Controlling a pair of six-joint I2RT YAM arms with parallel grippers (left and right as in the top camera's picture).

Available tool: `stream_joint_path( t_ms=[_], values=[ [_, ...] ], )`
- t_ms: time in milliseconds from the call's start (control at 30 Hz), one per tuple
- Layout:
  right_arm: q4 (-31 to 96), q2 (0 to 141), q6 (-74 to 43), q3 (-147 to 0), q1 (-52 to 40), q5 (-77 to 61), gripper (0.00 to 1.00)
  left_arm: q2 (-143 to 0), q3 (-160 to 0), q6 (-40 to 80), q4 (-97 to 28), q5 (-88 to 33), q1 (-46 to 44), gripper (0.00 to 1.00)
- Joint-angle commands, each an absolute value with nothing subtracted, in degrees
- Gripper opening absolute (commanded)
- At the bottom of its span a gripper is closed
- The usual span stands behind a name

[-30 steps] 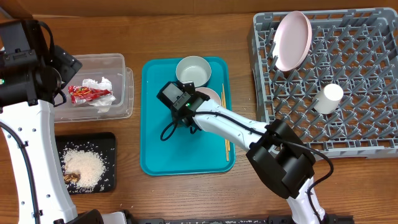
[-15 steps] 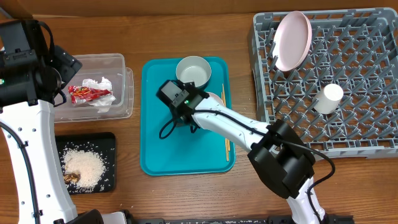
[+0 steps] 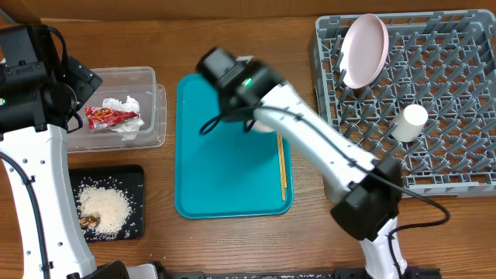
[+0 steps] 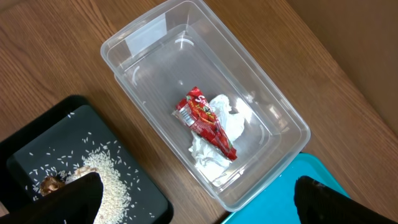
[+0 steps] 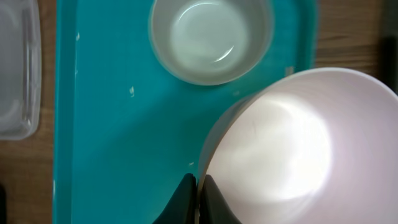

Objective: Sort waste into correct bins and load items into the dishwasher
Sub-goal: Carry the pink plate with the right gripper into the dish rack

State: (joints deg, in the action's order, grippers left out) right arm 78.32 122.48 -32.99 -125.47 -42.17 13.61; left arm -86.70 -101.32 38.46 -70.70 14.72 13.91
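My right gripper [image 5: 199, 194] is shut on the rim of the pale pink bowl [image 5: 298, 143], which hangs above the teal tray [image 5: 106, 124]. The other pale bowl [image 5: 211, 37] sits on the tray's far end; in the overhead view my right arm [image 3: 236, 74] covers it. Chopsticks [image 3: 282, 167] lie along the tray's right side. The grey dish rack [image 3: 457, 155] holds the pink plate [image 3: 364, 50] on edge and the white cup [image 3: 409, 122]. My left gripper [image 4: 199, 205] hangs open over the clear tub [image 4: 143, 31], which holds the red wrapper [image 4: 205, 121] and tissue [image 4: 230, 115].
The black tray [image 3: 136, 174] at the front left carries rice [image 3: 105, 208] and brown bits. The clear tub [image 3: 147, 77] stands left of the teal tray [image 3: 225, 186]. The rack fills the right side of the table.
My right gripper closed on the pink bowl's rim and lifted it, swinging up toward the tray's far end so the arm now covers the other bowl from above. The left arm stayed still.
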Motion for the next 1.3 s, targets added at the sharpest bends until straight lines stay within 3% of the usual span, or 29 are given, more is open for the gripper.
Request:
stream_joint_path(
  t_ms=[0, 300, 500, 733, 933, 1267],
  values=[
    [82.0, 116.6, -32.8, -131.9, -35.8, 15.0, 0.04, -86.9, -101.8, 37.9, -70.5, 14.5, 13.9, 1.00],
    [86.4, 107.0, -28.6, -133.3, -9.9, 8.6, 0.04, -86.9, -101.8, 37.9, -70.5, 14.5, 13.9, 1.00],
    [84.5, 106.2, -14.2, -132.7, 13.5, -16.8, 0.04, -86.9, -101.8, 37.9, -70.5, 14.5, 13.9, 1.00],
    [80.5, 106.6, -5.2, -127.9, 33.4, -44.3, 0.04, -86.9, -101.8, 37.9, -70.5, 14.5, 13.9, 1.00],
    [73.1, 106.6, -4.0, -115.7, 41.3, -55.9, 0.04, -86.9, -101.8, 37.9, -70.5, 14.5, 13.9, 1.00],
    [53.5, 106.6, -4.5, -93.1, 44.2, -71.3, 0.04, -86.9, -101.8, 37.9, -70.5, 14.5, 13.9, 1.00]
  ],
)
